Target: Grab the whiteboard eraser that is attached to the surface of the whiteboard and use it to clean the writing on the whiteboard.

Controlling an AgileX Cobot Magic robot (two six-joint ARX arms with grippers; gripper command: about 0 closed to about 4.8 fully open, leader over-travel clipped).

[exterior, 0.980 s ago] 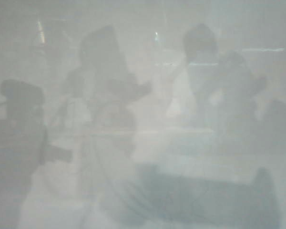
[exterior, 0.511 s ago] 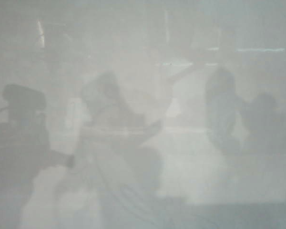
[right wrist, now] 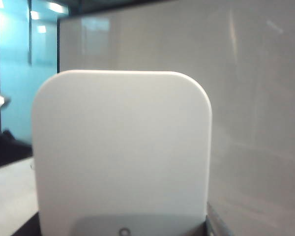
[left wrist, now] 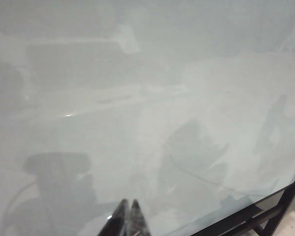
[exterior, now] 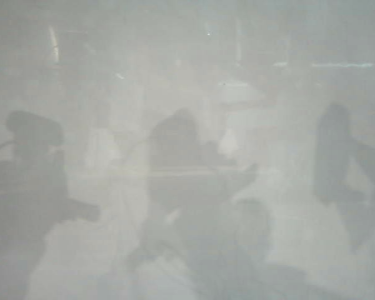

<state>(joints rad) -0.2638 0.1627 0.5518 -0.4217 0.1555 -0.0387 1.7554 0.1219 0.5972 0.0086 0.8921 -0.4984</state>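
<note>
The large glossy pale grey-white whiteboard (exterior: 187, 75) filled the exterior view, carrying only hazy dark reflections; no arm could be made out there directly. In the left wrist view the left gripper (left wrist: 127, 219) hung over the whiteboard (left wrist: 152, 113) with its two dark fingertips pressed together, near the board's dark-framed edge (left wrist: 265, 206), with broad bare board surface stretching away from it. In the right wrist view the right gripper, itself almost hidden, pinched the white rounded-corner plastic whiteboard eraser (right wrist: 122, 152) by its end with the small grey mark, holding it upright in front of the whiteboard (right wrist: 255, 98), whose upper edge and one side edge showed beyond it. No writing was legible.
</note>
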